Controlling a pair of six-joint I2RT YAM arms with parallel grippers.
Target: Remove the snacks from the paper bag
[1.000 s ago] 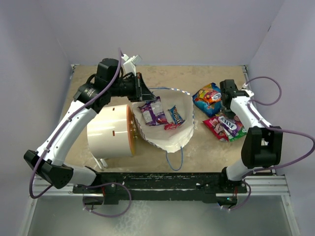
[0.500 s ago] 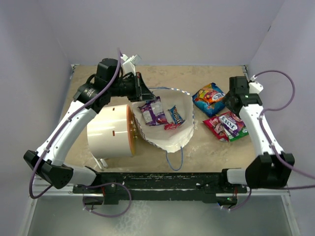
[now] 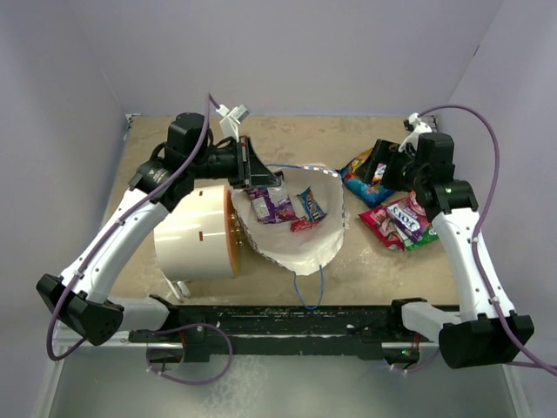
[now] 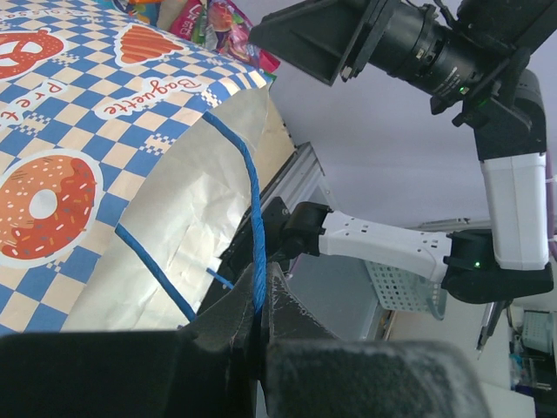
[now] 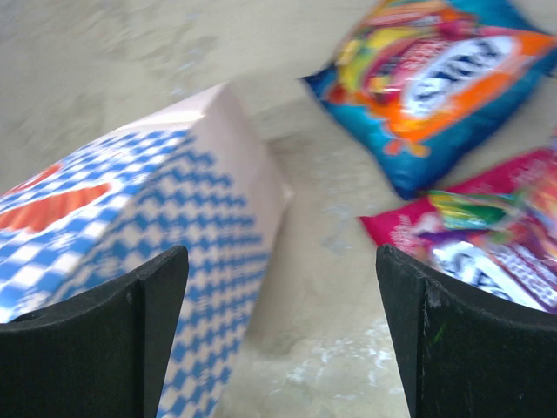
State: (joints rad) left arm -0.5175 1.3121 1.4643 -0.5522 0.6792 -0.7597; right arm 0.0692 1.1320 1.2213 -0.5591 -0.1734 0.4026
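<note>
While the left fingers [image 4: 291,326] pinch the blue cord handle [image 4: 255,235], the paper bag [image 3: 296,248] lies open mid-bench [image 3: 287,139] | inside bag: purple packet [image 3: 271,205], blue packet [image 3: 311,204] | right fingers [image 5: 104,331]: spread wide, holding nothing | on bench right of bag: blue-and-orange packet [image 5: 444,78], pink packet [image 3: 396,222].

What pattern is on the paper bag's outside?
Paper bag: blue-white checks, orange pastry pictures; left wrist view.

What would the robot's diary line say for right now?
left pincer: shut on blue cord handle | right pincer: open, empty | paper bag: snacks inside | other snacks: out on table
</note>
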